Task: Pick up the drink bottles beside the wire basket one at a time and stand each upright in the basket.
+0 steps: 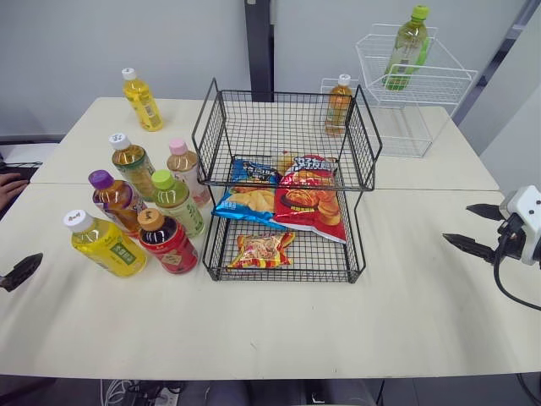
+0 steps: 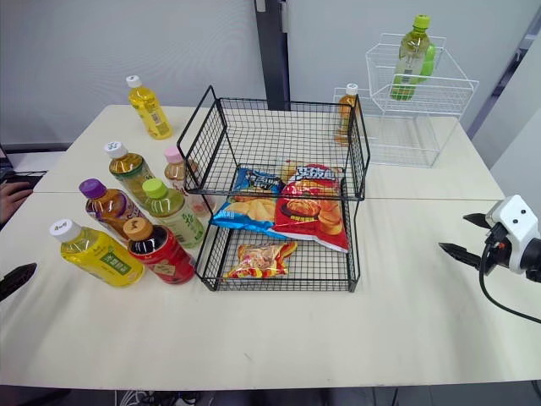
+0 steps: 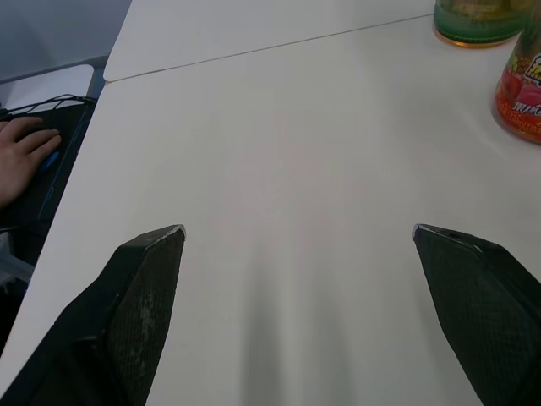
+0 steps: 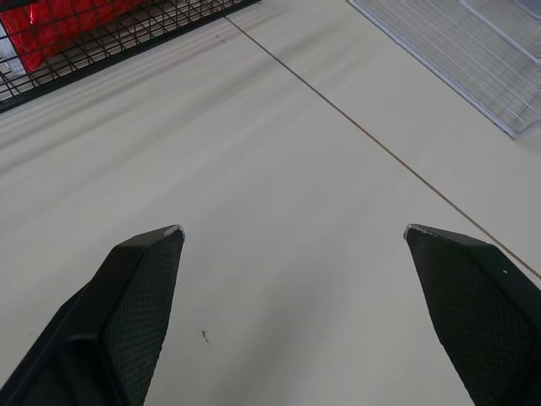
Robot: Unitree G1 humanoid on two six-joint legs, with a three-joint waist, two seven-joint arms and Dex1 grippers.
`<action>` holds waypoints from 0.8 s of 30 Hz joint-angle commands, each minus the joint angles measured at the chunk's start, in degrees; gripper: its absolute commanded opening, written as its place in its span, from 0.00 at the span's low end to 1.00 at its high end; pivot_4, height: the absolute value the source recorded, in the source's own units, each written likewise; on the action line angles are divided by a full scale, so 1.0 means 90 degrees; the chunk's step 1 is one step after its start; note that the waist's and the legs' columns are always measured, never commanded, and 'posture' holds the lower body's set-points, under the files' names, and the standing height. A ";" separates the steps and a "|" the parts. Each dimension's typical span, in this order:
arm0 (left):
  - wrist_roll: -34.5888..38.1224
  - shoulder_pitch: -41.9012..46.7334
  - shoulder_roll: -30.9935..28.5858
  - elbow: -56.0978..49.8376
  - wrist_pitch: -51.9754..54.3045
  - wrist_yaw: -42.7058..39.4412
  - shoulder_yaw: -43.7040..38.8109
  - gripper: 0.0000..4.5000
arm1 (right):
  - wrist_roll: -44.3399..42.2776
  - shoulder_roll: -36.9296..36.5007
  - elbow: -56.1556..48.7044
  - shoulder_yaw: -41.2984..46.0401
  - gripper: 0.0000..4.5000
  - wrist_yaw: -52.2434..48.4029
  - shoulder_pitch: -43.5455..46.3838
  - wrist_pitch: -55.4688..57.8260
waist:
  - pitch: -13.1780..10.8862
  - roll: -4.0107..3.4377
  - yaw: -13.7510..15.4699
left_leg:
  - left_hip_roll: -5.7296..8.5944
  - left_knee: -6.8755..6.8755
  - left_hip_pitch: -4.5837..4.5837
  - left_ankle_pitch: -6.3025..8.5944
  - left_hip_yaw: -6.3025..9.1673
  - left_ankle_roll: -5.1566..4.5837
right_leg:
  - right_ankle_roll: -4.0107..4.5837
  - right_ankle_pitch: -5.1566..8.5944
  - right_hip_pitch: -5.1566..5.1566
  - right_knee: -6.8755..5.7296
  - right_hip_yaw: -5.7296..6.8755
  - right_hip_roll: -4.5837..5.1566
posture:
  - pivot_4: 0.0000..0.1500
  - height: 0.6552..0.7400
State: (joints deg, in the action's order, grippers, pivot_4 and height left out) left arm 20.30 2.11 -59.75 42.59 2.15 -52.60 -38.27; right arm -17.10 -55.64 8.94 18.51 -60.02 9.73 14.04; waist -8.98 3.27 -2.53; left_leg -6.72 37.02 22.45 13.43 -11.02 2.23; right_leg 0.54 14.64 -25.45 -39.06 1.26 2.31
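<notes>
Yellow plastic drink bottle [image 1: 106,244], white cap, at left edge of surface [image 1: 406,288] beside black wire basket [image 1: 279,277]: likely heavy and slick, so I would grip mid-body. My left claw [image 3: 297,233] and right claw [image 4: 292,230]: spread, empty.

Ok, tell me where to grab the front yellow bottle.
Grip the yellow bottle around its upright body, coming from the robot's left with the open left gripper: that side is open, while the red-labelled bottle crowds its other side.
</notes>
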 commanded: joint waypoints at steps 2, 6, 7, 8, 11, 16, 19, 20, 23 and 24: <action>0.0174 0.0134 -0.0089 -0.0113 0.0032 0.0077 -0.0187 1.00 | -0.0305 0.0069 -0.0418 0.0500 1.00 0.0267 0.0067 0.0020 | 0.0000 0.0000 0.0002 | 0.0000 0.0000 0.0000 0.0000 0.0001 0.0001 | 0.0000 0.0000 0.0000 0.0000 0.0001 0.0000 | 1.00 0.70; 0.0244 0.0127 0.0063 -0.0308 0.0169 0.0129 -0.0142 1.00 | -0.0719 0.0126 -0.1012 0.1101 1.00 0.0605 0.0130 0.0270 | 0.0001 -0.0002 0.0000 | 0.0000 0.0000 0.0000 0.0000 0.0001 0.0001 | 0.0000 0.0000 0.0001 -0.0001 -0.0001 0.0000 | 1.00 0.70; 0.0260 0.0114 0.0100 -0.0373 0.0201 0.0144 -0.0123 1.00 | -0.0896 0.0069 -0.1192 0.1282 1.00 0.0620 0.0153 0.0433 | 0.0001 -0.0002 0.0002 | 0.0000 0.0000 0.0001 0.0000 0.0002 0.0001 | 0.0000 0.0000 0.0001 0.0000 0.0001 0.0000 | 1.00 0.70; 0.0275 0.0107 0.0128 -0.0420 0.0232 0.0157 -0.0112 1.00 | -0.1052 0.0011 -0.1345 0.1426 1.00 0.0620 0.0175 0.0589 | 0.0001 -0.0002 0.0008 | 0.0000 0.0000 0.0001 0.0000 0.0004 0.0001 | 0.0000 0.0000 0.0002 0.0000 0.0003 0.0000 | 1.00 0.70; 0.0288 0.0119 0.0217 -0.0535 0.0320 0.0194 -0.0068 1.00 | -0.1872 -0.0330 -0.1969 0.1755 1.00 0.0495 0.0538 0.1346 | 0.0000 -0.0003 0.0006 | 0.0000 0.0000 0.0000 0.0000 0.0006 0.0001 | 0.0000 0.0000 0.0004 0.0000 0.0001 0.0000 | 1.00 0.70; 0.0361 0.0023 0.0308 -0.0838 0.0486 0.0216 -0.0102 1.00 | -0.3060 -0.0583 -0.2723 0.0998 1.00 0.0328 0.1776 0.2265 | 0.0009 0.0008 -0.0030 | -0.0002 -0.0001 -0.0008 0.0000 0.0043 0.0000 | 0.0006 0.0002 0.0011 -0.0001 0.0004 -0.0004 | 1.00 0.70; 0.0496 -0.0282 0.0369 -0.1291 0.0659 0.0206 -0.0306 1.00 | -0.3385 -0.0335 -0.2926 0.0169 1.00 0.0169 0.2589 0.2495 | 0.0014 0.0016 -0.0059 | -0.0003 -0.0001 -0.0006 0.0000 0.0068 0.0000 | 0.0011 0.0005 0.0014 0.0000 0.0009 -0.0001 | 1.00 0.70; 0.0554 -0.0446 0.0395 -0.1498 0.0738 0.0196 -0.0427 1.00 | -0.3411 -0.0225 -0.2938 -0.0108 1.00 0.0085 0.2819 0.2523 | 0.0015 0.0019 -0.0080 | -0.0003 -0.0001 -0.0005 0.0000 0.0071 0.0000 | 0.0012 0.0006 0.0014 0.0002 0.0012 -0.0001 | 1.00 0.70; 0.0809 -0.1171 0.0554 -0.2419 0.1059 0.0181 -0.0974 1.00 | -0.3286 0.0175 -0.2850 -0.0980 1.00 -0.0323 0.3489 0.2453 | 0.0015 0.0020 -0.0083 | -0.0002 -0.0001 0.0011 0.0000 0.0077 0.0000 | 0.0015 0.0007 0.0008 0.0003 0.0017 0.0002 | 1.00 0.70; 0.0912 -0.1460 0.0645 -0.2814 0.1199 0.0174 -0.1192 1.00 | -0.3207 0.0328 -0.2782 -0.1229 1.00 -0.0442 0.3684 0.2402 | 0.0015 0.0020 -0.0110 | -0.0003 -0.0001 0.0018 0.0001 0.0080 0.0000 | 0.0017 0.0008 0.0003 0.0003 0.0024 0.0001 | 1.00 0.70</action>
State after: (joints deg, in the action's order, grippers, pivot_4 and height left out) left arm 26.56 -9.86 -53.76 22.00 11.83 -50.79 -44.95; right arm -46.21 -52.93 -15.77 8.73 -62.28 41.02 36.69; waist -8.84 3.45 -3.52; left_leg -6.77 37.02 22.68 13.44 -10.32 2.24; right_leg 0.69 14.71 -25.51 -39.05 1.46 2.37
